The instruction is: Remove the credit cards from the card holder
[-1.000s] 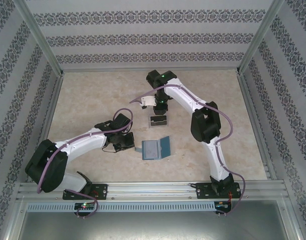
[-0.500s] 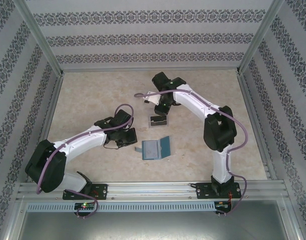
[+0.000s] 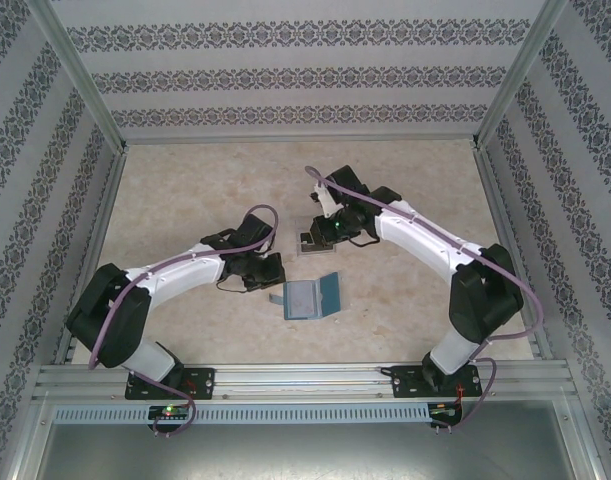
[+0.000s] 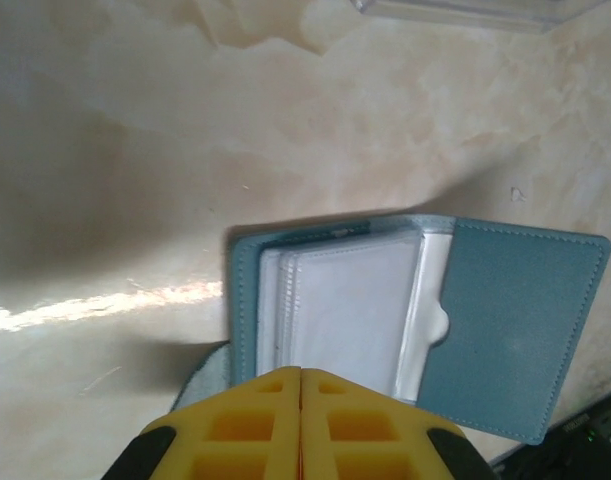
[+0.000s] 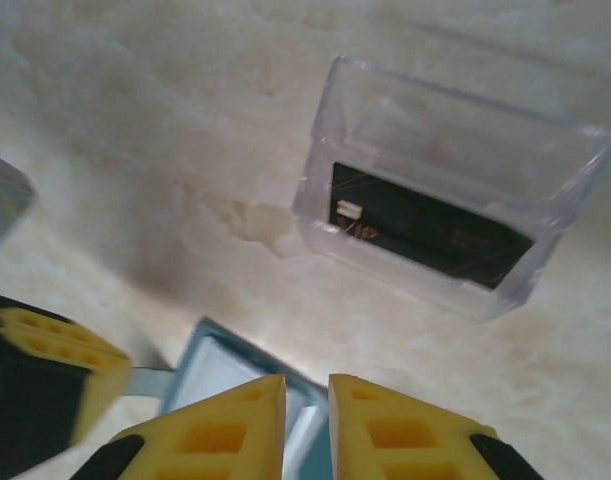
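The right gripper (image 5: 307, 400) has swung from the tray (image 5: 465, 120) to the open wallet (image 4: 515, 330), jaws slightly apart. The left gripper (image 4: 301, 400) is closed by its tab (image 5: 150, 379). A card (image 5: 425, 225) lies in the tray. If unpinned, the wallet may skid.

The top camera looks down from the near edge over the whole desk (image 3: 185, 190); both wrist cameras hang close above it, sharing the card holder (image 4: 415, 320).

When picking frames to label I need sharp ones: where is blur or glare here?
Left wrist: glare streak on the table, card holder sharp; right wrist: clear tray blurred, near fingers sharp; top external: even light.
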You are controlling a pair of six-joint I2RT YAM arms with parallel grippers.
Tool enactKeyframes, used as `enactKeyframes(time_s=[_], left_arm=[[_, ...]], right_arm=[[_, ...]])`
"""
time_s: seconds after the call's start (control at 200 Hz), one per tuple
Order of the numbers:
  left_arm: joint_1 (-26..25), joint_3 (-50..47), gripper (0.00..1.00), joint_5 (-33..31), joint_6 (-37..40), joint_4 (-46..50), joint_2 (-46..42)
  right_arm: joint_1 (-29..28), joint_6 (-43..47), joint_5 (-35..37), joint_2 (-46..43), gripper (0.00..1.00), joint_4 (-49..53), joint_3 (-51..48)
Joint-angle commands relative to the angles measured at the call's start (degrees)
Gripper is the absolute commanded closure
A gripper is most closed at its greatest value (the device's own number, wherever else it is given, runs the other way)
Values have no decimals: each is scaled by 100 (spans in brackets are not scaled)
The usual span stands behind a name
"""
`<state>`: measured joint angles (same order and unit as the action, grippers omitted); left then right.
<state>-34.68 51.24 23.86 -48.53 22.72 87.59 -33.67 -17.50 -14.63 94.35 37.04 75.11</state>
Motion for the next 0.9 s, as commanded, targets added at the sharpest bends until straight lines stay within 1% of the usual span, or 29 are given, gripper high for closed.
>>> enactKeyframes(time_s=[0.0,0.07,0.12,0.24,0.355,0.545,0.694,0.894], left_arm=[[-113,51,95,360,129,-353,159],[-162,36,95,405,142,-369,214],[-178,21,96,400,145,-381,234],[-180,-95,97,332,140,-426,263],[-180,-107,98,401,227,-289,350],[-180,-205,99,365,431,-51,373],[-180,-389,99,302,459,-83,383],[-175,-544,100,199,493,-169,375]], right_arm=[[-100,-1418,-461,-310,80,-302,-293],[-96,-1932,-600,-364,81,-199,-406],[-129,-2071,-743,-420,82,-234,-515],[-254,-2197,-638,-663,82,-354,-861],[-308,-2368,-629,-672,82,-386,-1062],[-484,-2548,-566,-603,80,-447,-1346],[-603,-2720,-505,-538,77,-511,-1486],[-859,-2811,-459,-251,77,-531,-1469]])
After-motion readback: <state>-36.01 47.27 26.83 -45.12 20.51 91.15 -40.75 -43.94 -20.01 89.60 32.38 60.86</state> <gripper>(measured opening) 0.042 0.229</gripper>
